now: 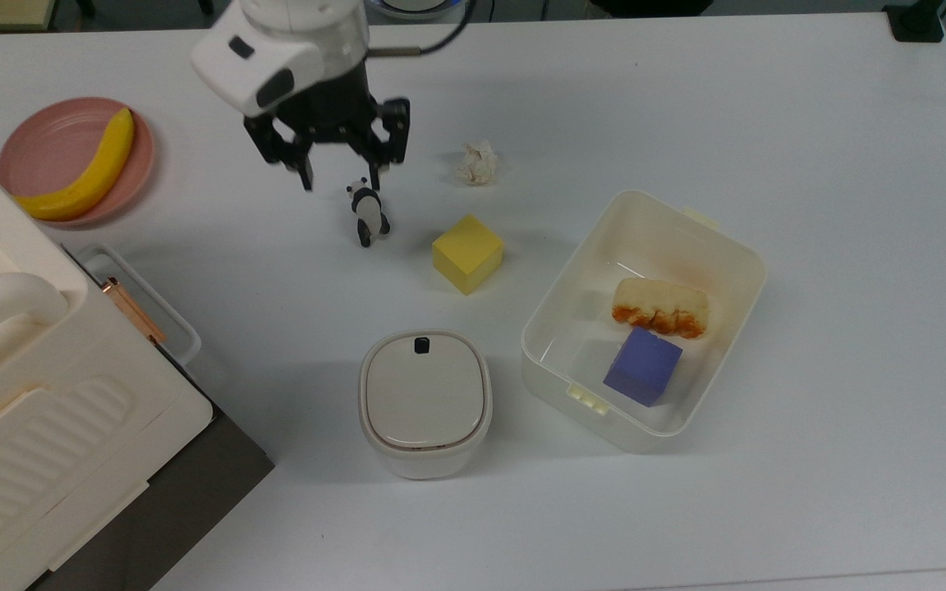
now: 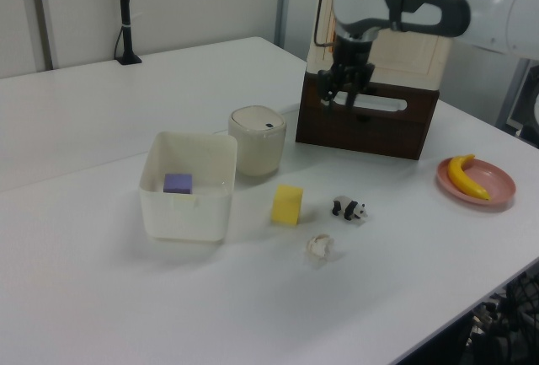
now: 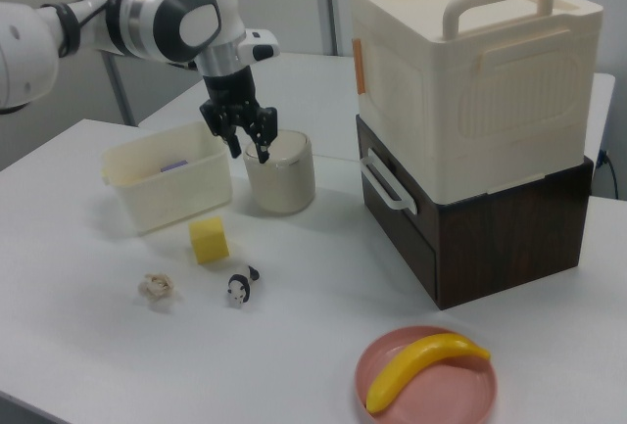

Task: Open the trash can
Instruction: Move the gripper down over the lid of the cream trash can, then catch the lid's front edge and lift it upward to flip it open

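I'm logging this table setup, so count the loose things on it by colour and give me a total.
Yellow: 2, banana, cube
Cream or white: 3, trash can, open box, crumpled paper
Pink: 1, plate
Purple: 1, cube
Black-and-white: 1, panda
Orange-and-cream: 1, bread
Total: 9
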Motion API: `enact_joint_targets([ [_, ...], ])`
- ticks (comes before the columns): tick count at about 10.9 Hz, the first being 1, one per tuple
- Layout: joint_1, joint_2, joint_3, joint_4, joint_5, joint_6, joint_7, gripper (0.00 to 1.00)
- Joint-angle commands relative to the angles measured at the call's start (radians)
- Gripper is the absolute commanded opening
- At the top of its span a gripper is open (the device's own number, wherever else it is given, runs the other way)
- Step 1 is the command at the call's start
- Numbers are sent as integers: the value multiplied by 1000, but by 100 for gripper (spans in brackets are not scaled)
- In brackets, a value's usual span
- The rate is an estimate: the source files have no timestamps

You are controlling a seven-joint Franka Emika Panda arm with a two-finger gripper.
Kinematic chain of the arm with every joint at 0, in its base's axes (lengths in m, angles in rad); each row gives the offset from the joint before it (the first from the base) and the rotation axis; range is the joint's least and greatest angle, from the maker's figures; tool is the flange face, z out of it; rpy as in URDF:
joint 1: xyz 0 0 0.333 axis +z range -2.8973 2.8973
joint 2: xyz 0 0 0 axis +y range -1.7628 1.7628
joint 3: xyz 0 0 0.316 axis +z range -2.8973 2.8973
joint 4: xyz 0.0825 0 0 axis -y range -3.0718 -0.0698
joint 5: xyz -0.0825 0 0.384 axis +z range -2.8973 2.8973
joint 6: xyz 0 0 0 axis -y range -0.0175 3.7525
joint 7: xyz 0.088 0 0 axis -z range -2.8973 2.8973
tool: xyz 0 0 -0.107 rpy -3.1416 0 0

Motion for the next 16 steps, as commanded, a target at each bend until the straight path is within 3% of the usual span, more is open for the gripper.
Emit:
enact_joint_targets([
  [1, 22, 84, 38, 43, -13, 142, 48, 0],
  [4, 58, 171, 38, 87, -48, 355, 205, 0],
  [7, 69, 248, 35, 126, -68, 517, 211, 0],
  [11, 108, 328, 28, 114, -142, 552, 212, 0],
  [14, 108, 322, 28, 98, -141, 543, 211, 0],
  [16, 94, 211, 28, 94, -125, 468, 206, 0],
])
